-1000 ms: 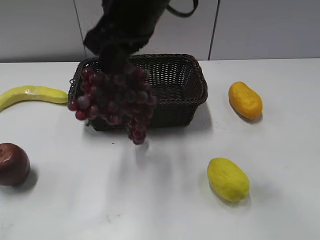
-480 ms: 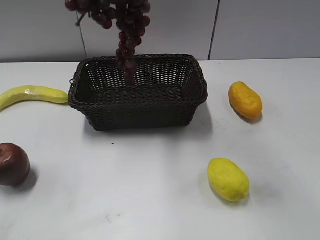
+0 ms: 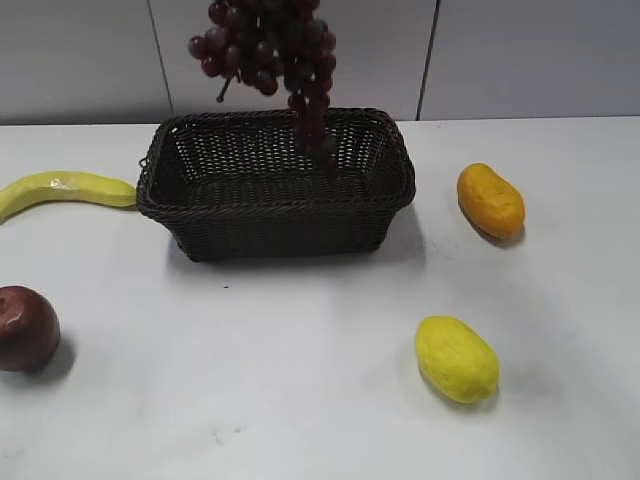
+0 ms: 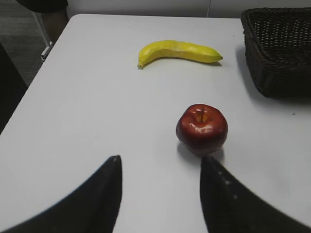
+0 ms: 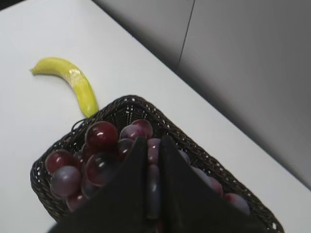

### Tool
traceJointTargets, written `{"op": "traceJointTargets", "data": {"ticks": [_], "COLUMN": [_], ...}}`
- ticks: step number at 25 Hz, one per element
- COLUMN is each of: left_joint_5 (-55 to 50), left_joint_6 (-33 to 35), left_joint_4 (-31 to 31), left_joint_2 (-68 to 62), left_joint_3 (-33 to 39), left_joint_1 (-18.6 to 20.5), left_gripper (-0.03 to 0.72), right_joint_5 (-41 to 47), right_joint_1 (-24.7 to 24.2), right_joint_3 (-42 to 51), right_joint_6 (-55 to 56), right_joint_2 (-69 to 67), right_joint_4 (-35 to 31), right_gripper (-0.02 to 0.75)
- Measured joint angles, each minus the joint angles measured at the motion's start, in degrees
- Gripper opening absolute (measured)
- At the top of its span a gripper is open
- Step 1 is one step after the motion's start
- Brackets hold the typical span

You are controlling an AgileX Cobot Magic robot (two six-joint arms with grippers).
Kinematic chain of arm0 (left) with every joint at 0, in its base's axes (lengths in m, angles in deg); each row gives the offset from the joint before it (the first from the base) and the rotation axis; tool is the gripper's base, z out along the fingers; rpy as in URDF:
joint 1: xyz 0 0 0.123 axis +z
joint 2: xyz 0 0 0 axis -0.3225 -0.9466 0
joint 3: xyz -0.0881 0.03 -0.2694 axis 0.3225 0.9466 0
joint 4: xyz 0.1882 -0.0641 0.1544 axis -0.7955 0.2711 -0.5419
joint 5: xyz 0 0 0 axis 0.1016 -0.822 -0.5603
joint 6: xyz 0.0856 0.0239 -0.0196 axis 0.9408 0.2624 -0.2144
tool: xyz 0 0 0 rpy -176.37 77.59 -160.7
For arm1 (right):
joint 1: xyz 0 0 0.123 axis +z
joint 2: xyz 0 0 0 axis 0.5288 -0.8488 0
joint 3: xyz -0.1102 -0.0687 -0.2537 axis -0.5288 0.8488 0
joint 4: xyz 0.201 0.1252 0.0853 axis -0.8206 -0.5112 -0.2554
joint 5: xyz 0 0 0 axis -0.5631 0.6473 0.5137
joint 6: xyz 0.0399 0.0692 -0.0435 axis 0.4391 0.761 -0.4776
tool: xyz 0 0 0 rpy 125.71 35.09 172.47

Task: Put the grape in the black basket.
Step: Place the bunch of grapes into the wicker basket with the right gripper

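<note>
In the exterior view the grape [image 3: 268,45] hangs from the top of the frame above the black basket [image 3: 277,183], its tapering tail dangling over the basket's inside, with no gripper visible. In the left wrist view the left gripper [image 4: 160,171] stands with its two fingers spread and nothing between them, a red apple [image 4: 202,127] just beyond the right finger and a banana [image 4: 177,51] farther ahead. In the right wrist view the right gripper [image 5: 152,149] has its fingers pressed nearly together on the grape, whose berries bulge on both sides above the basket

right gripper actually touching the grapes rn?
Touching. In the right wrist view the right gripper has its fingers pinched on the grape bunch, held above the black basket.
</note>
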Motion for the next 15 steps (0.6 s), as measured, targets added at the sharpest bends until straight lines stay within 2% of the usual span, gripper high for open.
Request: {"op": "traceJointTargets", "data": {"ticks": [12,13,15], "left_joint_5": [0.0,0.0,0.0], "left_joint_6": [0.0,0.0,0.0], "left_joint_4": [0.0,0.0,0.0], "left_joint_2": [0.0,0.0,0.0], "left_joint_3": [0.0,0.0,0.0], "left_joint_1": [0.0,0.0,0.0], "left_gripper": [0.489,0.489,0.489], "right_joint_5": [-2.5,-2.5,-2.2], "right_joint_1": [0.0,0.0,0.0], "right_joint_3": [1.8,2.2,2.9], "right_joint_6": [0.0,0.0,0.0], "right_joint_2": [-9.1,-9.2,-9.3], "right_joint_4": [0.1,0.1,0.1], "right_gripper": [0.038,0.062,0.164]}}
